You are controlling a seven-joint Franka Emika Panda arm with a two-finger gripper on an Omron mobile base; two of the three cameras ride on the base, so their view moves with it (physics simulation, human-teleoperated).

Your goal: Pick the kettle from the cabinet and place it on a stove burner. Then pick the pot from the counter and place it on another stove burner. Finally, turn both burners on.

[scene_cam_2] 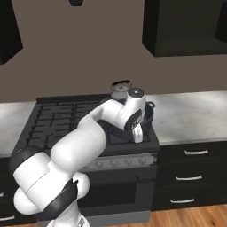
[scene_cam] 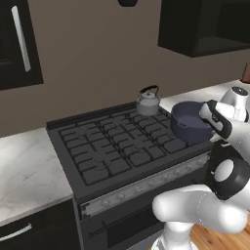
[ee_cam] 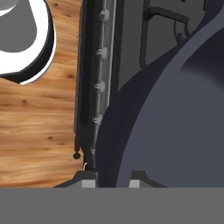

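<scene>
Step 2 in hand: pot (scene_cam: pixel 190 122) carried over right side of stove (scene_cam: pixel 117 146), held at rim by gripper (ee_cam: pixel 113 181), fingers clamped on pot wall. Whether pot base touches grate cannot be told. Kettle (scene_cam: pixel 148 101) already seated on rear burner, just behind pot; step 1 judged done. Next move judged: pot lowered square onto front right burner, clear of kettle, then released. Knobs (scene_cam: pixel 161 178) along stove front not yet turned.

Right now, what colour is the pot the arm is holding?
Dark blue-grey, inside and out; the pot shows best in the left base view.
</scene>
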